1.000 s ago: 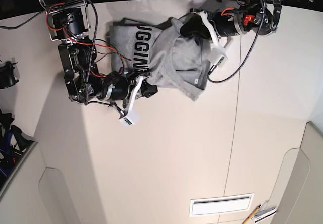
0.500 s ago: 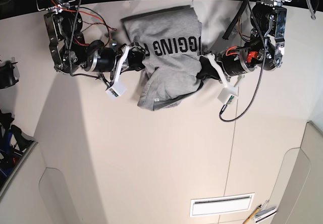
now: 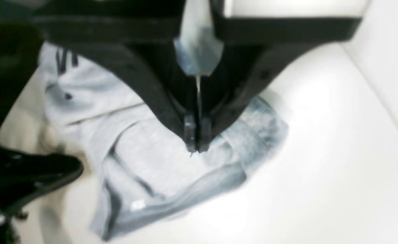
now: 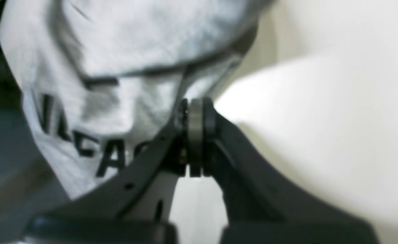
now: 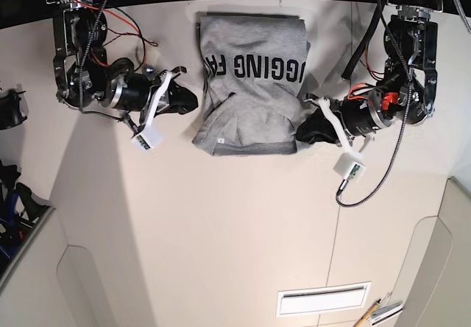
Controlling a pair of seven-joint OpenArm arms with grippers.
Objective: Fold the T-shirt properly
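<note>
T-shirt lies betw. both hands on counter. Left hand pinched closed on its hem corner; right hand closed, empty, just beside shirt edge.

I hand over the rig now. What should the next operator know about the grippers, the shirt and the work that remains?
Left gripper: jaws shut, tips at the near right corner of the T-shirt. I cannot tell whether cloth is pinched.
Right gripper: jaws shut at the shirt's left edge, beside the lettering. A pinch is also unclear here.
Shirt: on the table, far centre in the base view. A plain layer is folded over the near part, and the lettering shows along the far strip.
Done: several folds.
Left: the edges are uneven and creased. No folds remain; just withdraw the arms.
</note>
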